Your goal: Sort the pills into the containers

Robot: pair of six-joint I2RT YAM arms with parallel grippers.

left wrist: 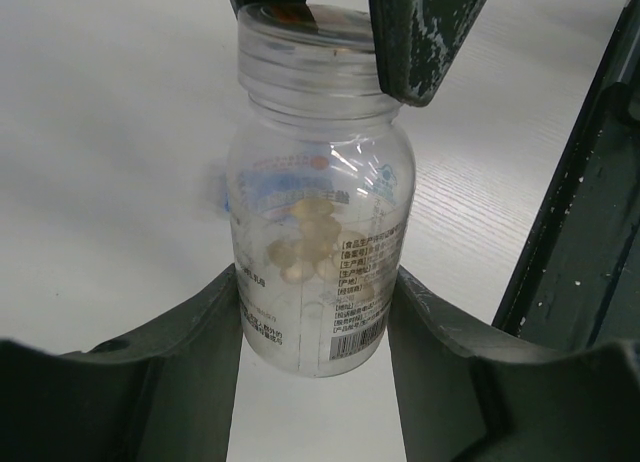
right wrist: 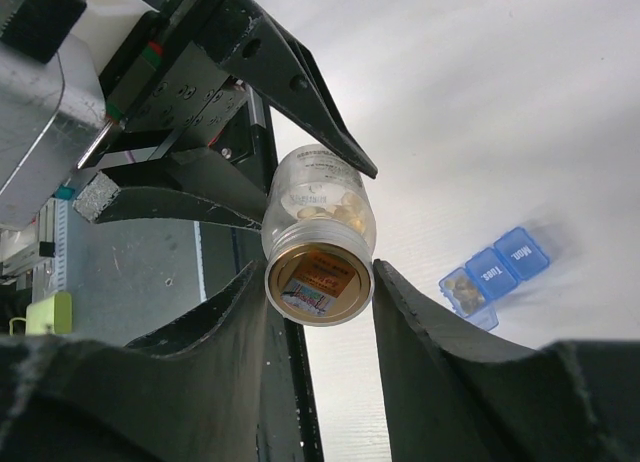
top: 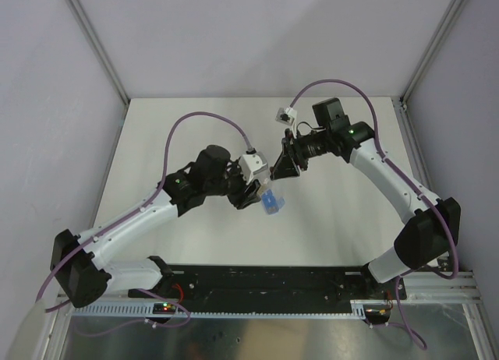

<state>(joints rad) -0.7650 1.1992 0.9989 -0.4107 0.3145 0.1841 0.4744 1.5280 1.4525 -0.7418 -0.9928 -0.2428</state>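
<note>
A clear labelled pill bottle [left wrist: 315, 232] hangs above the table between both arms, with pale pills [left wrist: 308, 250] loose inside. My left gripper [left wrist: 316, 282] is shut on the bottle's base end. My right gripper [right wrist: 318, 274] is shut on its capped end [right wrist: 318, 282]; one of the right arm's fingers [left wrist: 420, 42] covers the cap in the left wrist view. The containers [right wrist: 497, 272], a blue three-compartment strip, lie on the table to the right below the bottle, also seen from above [top: 270, 202]. One end compartment is open and holds pills [right wrist: 459, 288]; the other two lids are shut.
The white table [top: 351, 220] is enclosed by grey walls with metal posts at the back corners. A black mounting rail [top: 265, 278] runs along the near edge between the arm bases. Purple cables loop over both arms.
</note>
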